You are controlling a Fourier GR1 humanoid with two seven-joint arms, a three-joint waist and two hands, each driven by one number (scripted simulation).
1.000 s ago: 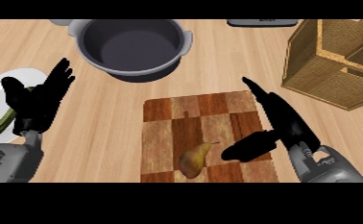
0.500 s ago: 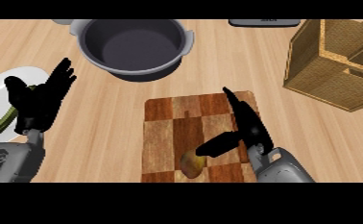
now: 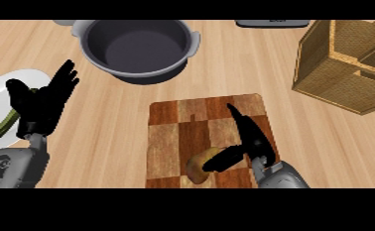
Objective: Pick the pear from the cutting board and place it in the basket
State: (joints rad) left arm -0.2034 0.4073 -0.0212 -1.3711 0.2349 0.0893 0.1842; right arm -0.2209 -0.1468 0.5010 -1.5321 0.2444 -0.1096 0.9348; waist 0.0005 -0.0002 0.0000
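Over the cutting board (image 3: 179,126) the right robot hand (image 3: 254,143) hovers outstretched, thumb touching pear (image 3: 195,169).

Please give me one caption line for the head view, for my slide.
Right hand over the cutting board, thumb at the pear; left hand open at left; basket at right.

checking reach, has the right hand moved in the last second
Yes. The right hand shifted left, from the cutting board's right edge to over it, by the pear.
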